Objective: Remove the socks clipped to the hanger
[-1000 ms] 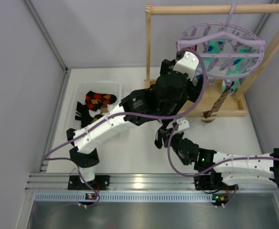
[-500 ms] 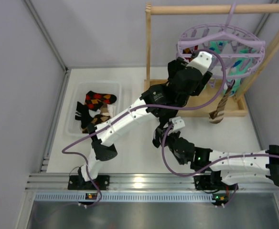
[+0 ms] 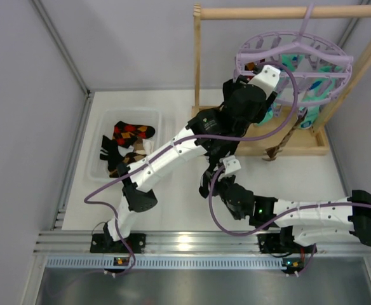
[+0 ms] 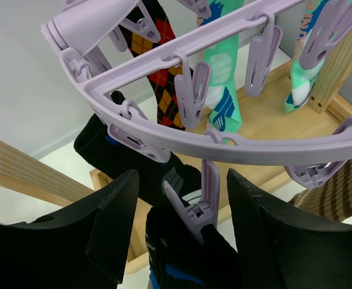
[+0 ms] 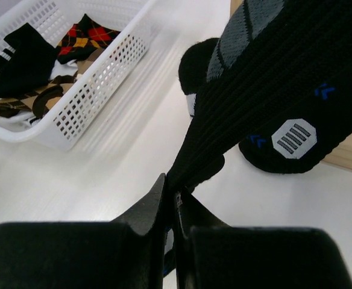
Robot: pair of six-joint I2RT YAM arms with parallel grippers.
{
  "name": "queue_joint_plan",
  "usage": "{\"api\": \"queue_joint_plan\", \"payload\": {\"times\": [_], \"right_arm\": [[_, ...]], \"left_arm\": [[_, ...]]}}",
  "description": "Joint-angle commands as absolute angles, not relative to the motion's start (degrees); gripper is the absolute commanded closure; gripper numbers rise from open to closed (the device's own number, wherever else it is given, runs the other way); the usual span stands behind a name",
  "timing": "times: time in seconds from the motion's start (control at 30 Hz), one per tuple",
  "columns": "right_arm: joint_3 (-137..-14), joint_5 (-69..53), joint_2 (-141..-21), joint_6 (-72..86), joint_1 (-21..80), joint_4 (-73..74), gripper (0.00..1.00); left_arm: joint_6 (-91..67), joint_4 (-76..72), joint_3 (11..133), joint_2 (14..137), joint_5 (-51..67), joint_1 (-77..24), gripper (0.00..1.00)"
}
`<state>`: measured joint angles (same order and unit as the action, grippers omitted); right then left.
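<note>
The lilac hanger [image 3: 312,46] hangs by its hook from the wooden rail; it also shows in the left wrist view [image 4: 182,129]. My left gripper [image 4: 191,232] is open just under its rim, one finger on each side of a clip peg [image 4: 207,195]. That peg pinches the top of a long black sock with blue marks [image 4: 182,262]. My right gripper [image 5: 175,201] is shut on the lower end of this black sock [image 5: 266,90], low over the table [image 3: 206,189]. A black sock with orange-red diamonds [image 4: 164,66] and turquoise socks [image 4: 221,72] hang clipped further in.
A white basket [image 3: 152,115], also in the right wrist view [image 5: 97,102], holds loose socks at the left. The wooden rail frame [image 3: 262,13] and its base [image 3: 300,147] stand at the back right. A brown striped sock [image 3: 288,138] dangles from the ring.
My left arm has shifted a little and come slightly lower at the hanger's near rim. My right gripper has shifted slightly left with the sock. The brown sock has swung.
</note>
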<state>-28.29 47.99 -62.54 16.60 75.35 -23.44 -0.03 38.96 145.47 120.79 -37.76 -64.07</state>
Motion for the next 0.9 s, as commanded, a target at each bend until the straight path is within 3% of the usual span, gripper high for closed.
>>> {"api": "queue_joint_plan", "payload": {"times": [0.0,0.1,0.17,0.23,0.33,0.53,0.6,0.8,0.87], "right_arm": [[-30.9,47.7,-63.1,16.4,77.0,-24.7,1.0],[-30.9,47.7,-62.8,16.5,77.1,-24.4,1.0],[-30.7,47.8,-62.8,16.8,77.2,-24.3,1.0],[-30.4,47.7,-62.8,16.9,77.3,-24.3,1.0],[-29.8,47.9,-62.6,17.8,77.3,-24.3,1.0],[-26.2,48.8,-59.9,20.8,78.2,-24.8,1.0],[-24.9,48.9,-58.7,21.6,78.3,-24.3,1.0],[-22.1,48.8,-49.7,22.8,78.4,-19.7,1.0],[-21.3,49.0,-47.3,23.4,78.4,-18.2,1.0]], "left_arm": [[0.3,36.1,147.7,121.4,-36.7,-64.0,0.36],[0.3,35.3,147.7,121.6,-37.4,-64.0,0.42],[0.4,34.6,147.7,121.6,-37.4,-63.9,0.52],[0.5,34.3,147.7,121.5,-37.0,-63.8,0.69],[0.4,33.9,147.7,121.6,-37.2,-63.7,0.87],[0.2,33.9,146.4,120.7,-37.4,-63.7,0.91],[-1.5,34.0,144.0,119.2,-37.0,-63.7,0.73],[-5.9,34.0,134.4,112.3,-36.7,-63.7,0.32],[-7.6,34.0,130.8,109.7,-38.8,-63.7,0.26]]}}
